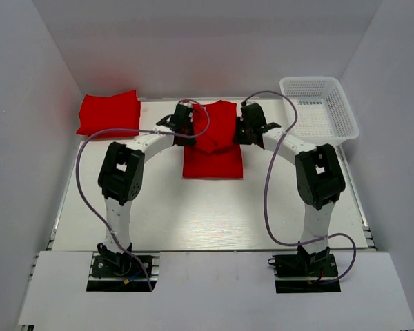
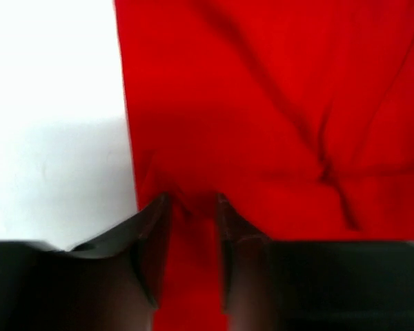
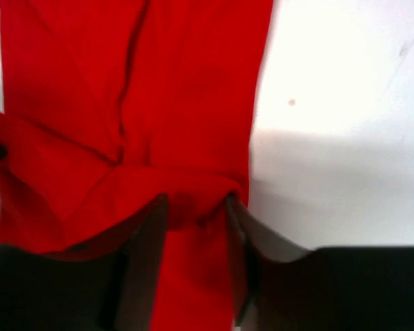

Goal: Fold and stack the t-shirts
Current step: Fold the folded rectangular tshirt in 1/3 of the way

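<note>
A red t-shirt [image 1: 214, 148] lies in the middle of the table, narrow and partly folded, its far part lifted. My left gripper [image 1: 186, 124] is opening at the t-shirt's left edge; in the left wrist view red cloth [image 2: 262, 103] sits between my fingers [image 2: 152, 234]. My right gripper [image 1: 245, 124] is opening at the t-shirt's right edge; in the right wrist view a bunched fold of cloth [image 3: 159, 103] sits between my fingers [image 3: 148, 227]. A stack of folded red t-shirts [image 1: 110, 114] lies at the far left.
A white mesh basket [image 1: 319, 110] stands at the far right, with nothing showing in it. White walls close in the table on the left, right and back. Cables loop from both arms over the table.
</note>
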`<state>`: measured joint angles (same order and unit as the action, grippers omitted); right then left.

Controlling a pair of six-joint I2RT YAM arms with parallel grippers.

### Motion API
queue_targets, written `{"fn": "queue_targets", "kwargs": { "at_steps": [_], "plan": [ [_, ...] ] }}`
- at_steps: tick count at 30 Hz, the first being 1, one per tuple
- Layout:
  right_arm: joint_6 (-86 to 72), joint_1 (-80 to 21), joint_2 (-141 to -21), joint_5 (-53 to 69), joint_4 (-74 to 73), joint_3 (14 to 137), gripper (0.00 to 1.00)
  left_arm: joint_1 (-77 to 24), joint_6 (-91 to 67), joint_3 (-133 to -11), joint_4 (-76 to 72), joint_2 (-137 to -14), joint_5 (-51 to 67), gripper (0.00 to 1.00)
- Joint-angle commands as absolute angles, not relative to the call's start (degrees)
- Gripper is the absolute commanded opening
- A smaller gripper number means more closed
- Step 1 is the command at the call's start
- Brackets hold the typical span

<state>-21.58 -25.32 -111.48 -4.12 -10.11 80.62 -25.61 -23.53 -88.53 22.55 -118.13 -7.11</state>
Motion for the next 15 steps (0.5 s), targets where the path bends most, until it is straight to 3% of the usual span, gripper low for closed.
{"fn": "queue_targets", "kwargs": {
  "at_steps": [1,2,3,4,6,9,15],
  "plan": [
    [-20.47,-23.73,-116.08,-6.14,-9.80,89.19,0.49,-22.95,-23.38,-99.28,23.71,-122.49,-5.88,0.44],
    [-19.96,-22.95,-117.32,-6.41,-11.84,97.13,0.57,-22.24,-23.38,-102.71,26.08,-124.26,-6.58,0.58],
    [-19.86,-22.50,-119.77,-6.76,-13.61,99.56,0.79,-21.71,-23.38,-109.70,30.89,-125.76,-6.59,0.77],
    [-19.60,-22.15,-121.45,-6.94,-15.10,102.02,0.81,-20.66,-23.38,-113.08,33.46,-127.16,-6.59,1.00],
    [-18.20,-22.06,-121.56,-6.25,-19.94,107.22,0.90,-19.96,-23.38,-118.62,36.20,-128.14,-6.59,1.00],
    [-17.49,-22.06,-117.44,-4.76,-19.95,103.99,0.90,-19.34,-23.99,-115.24,36.22,-123.59,-6.59,1.00],
    [-17.57,-22.32,-101.90,2.37,-14.16,80.30,0.90,-19.34,-22.86,-91.62,29.10,-108.48,-1.42,1.00]
  ]
}}
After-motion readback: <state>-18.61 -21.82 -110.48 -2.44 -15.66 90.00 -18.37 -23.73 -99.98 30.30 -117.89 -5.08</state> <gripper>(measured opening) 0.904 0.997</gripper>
